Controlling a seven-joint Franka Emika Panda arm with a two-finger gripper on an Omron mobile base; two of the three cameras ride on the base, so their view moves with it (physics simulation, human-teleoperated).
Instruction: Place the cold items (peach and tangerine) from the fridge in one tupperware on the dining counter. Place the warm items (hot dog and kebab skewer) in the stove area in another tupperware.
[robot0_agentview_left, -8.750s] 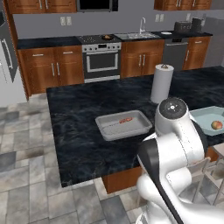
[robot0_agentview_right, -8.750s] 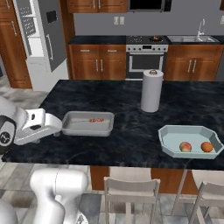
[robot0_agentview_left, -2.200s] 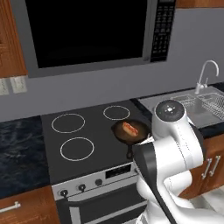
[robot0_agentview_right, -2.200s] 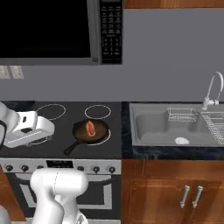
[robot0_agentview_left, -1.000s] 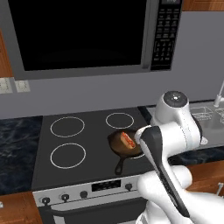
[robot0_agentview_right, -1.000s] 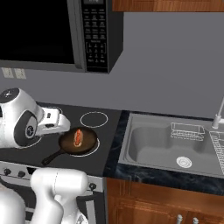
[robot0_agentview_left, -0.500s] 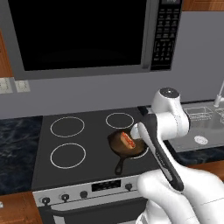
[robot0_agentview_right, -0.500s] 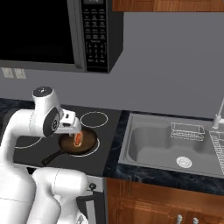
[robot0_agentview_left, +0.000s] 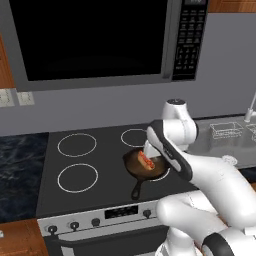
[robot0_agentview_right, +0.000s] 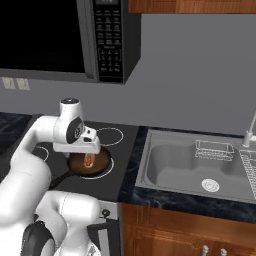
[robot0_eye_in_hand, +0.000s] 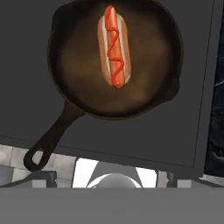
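The gripper (robot0_agentview_right: 89, 150) hangs with its fingers spread wide and empty. Below and ahead of them the hot dog (robot0_eye_in_hand: 114, 46) lies in the pan (robot0_eye_in_hand: 70, 57), not yet centred for a straight drop and grab.

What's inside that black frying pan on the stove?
A single hot dog in a bun, with a red sauce zigzag, lies in the frying pan. Around it the pan's dark bottom is bare. What lies beneath the bun is covered.

Both base views flank the stove (robot0_agentview_left: 90, 170) from the front; the hand view looks straight down, close, on its pan (robot0_eye_in_hand: 78, 65).
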